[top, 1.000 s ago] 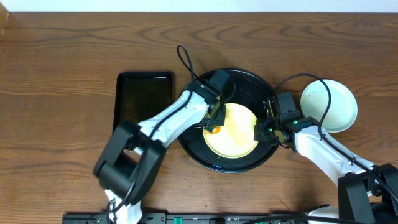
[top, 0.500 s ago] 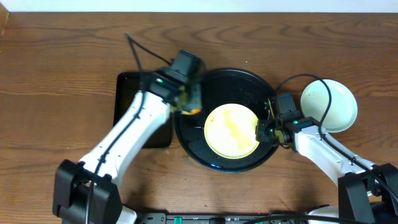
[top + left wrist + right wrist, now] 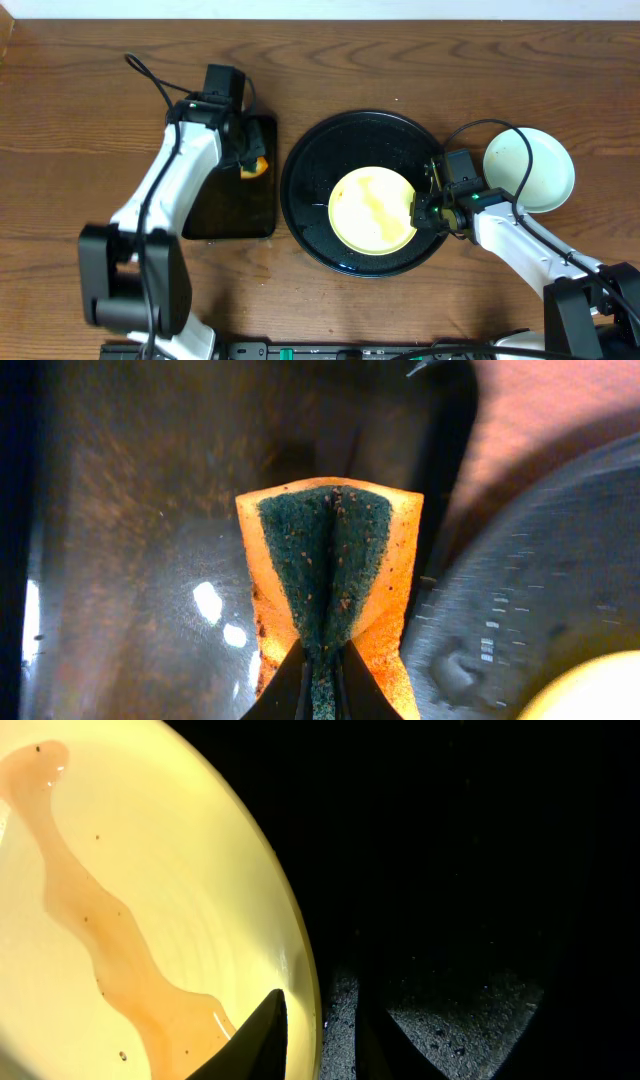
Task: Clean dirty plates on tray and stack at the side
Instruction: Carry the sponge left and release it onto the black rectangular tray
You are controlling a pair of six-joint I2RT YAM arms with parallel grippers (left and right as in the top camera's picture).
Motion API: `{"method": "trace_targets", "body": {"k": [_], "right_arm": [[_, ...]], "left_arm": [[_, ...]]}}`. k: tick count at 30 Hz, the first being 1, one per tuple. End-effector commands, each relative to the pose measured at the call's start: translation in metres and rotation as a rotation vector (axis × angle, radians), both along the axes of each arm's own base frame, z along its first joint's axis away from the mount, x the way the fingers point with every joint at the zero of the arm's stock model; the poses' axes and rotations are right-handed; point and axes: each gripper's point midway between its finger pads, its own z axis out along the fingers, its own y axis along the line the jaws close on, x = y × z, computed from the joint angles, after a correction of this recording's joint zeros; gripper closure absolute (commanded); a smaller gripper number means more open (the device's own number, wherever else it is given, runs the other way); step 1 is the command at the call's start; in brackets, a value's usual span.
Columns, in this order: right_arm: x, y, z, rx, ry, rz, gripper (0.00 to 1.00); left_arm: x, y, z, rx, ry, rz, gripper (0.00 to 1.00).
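Surface: We look down on a brown wooden table (image 3: 80, 90) with its grain running left to right.
Round tray: The round black tray (image 3: 330, 150) sits near the middle of the table. Its glossy floor looks wet and speckled in the wrist views.
Yellow plate: The yellow plate (image 3: 372, 208) lies flat inside the round tray, toward its near right side. A thin orange-brown smear winds across its face.
Pale plates: Two pale plates (image 3: 530, 168) rest on the bare table to the right of the round tray, apart from it. One is nested in the other, a little off-centre.
Rectangular tray: The rectangular black tray (image 3: 230, 205) lies just beside the round tray on its left.
Left claw: The left gripper (image 3: 320, 685) is pressed together on an orange sponge (image 3: 330, 570), folding it so the green scouring face creases down the middle. It hangs over the far right corner of the rectangular tray. We cannot tell whether the sponge touches that tray.
Right claw: The right gripper (image 3: 420, 207) sits at the yellow plate's right rim with its fingers slightly spread. One finger is over the plate and one over the round tray's floor, with the rim between them. We see a sliver of gap on each side and no pinch.
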Motion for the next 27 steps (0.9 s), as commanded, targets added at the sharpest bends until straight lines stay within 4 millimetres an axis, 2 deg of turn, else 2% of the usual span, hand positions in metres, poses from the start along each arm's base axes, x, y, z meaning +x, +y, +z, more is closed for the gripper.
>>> {"method": "trace_targets", "body": {"k": [1,4,7,10,14,16,19,22,27], "right_arm": [[0.000,-0.001,-0.002,0.004,0.010,-0.009,0.80],[0.000,-0.001,-0.002,0.004,0.010,-0.009,0.80],[0.000,-0.001,-0.002,0.004,0.010,-0.009,0.81],[0.000,-0.001,-0.002,0.004,0.011,-0.009,0.81],[0.000,-0.001,-0.002,0.004,0.010,-0.009,0.82],[0.000,-0.001,-0.002,0.004,0.010,-0.009,0.82],[0.000,-0.001,-0.002,0.004,0.010,-0.009,0.83],[0.000,-0.001,-0.002,0.004,0.009,-0.009,0.83],[0.002,-0.001,-0.001,0.005,0.002,-0.009,0.82]], "left_arm": [[-0.006,-0.002,-0.027,-0.099,0.081,-0.039,0.92],[-0.007,0.000,-0.044,-0.145,0.123,-0.064,0.92],[-0.012,0.012,-0.062,-0.134,0.167,-0.075,0.92],[-0.016,0.038,-0.075,-0.046,0.206,-0.033,0.92],[-0.023,0.077,-0.076,0.142,0.237,0.035,0.93],[-0.025,0.088,-0.073,0.202,0.243,0.064,0.93],[-0.025,0.082,-0.068,0.176,0.232,0.066,0.93],[-0.021,0.067,-0.060,0.118,0.203,-0.001,0.92],[-0.014,0.058,-0.044,0.117,0.143,-0.050,0.93]]}}
